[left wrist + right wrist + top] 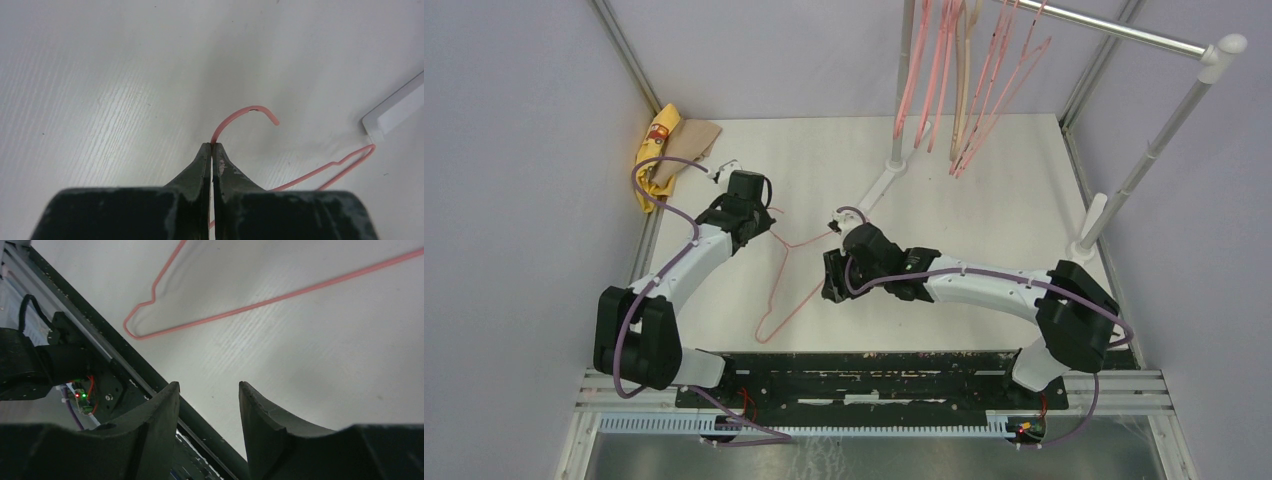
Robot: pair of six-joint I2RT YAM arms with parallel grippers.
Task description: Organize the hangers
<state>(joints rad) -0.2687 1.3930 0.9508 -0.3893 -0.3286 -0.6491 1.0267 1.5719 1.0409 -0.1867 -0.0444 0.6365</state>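
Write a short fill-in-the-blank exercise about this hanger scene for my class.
1. The left pincer is ___ on the thin pink hanger, at the base of its hook.
2. The right pincer is ___ and holds nothing.
3. The other hangers hang from the silver ___.
Missing words: shut; open; rail.

Rail stand, yellow cloth, tan cloth

You get bright, even overhead light in all three views. White counter shows soft sheen, no hard glare. Shadows faint: pale blurred one beside pink wire hanger. Your left hand dark, slightly soft up close. Right hand near-black, little surface detail. Overhead view sharp.
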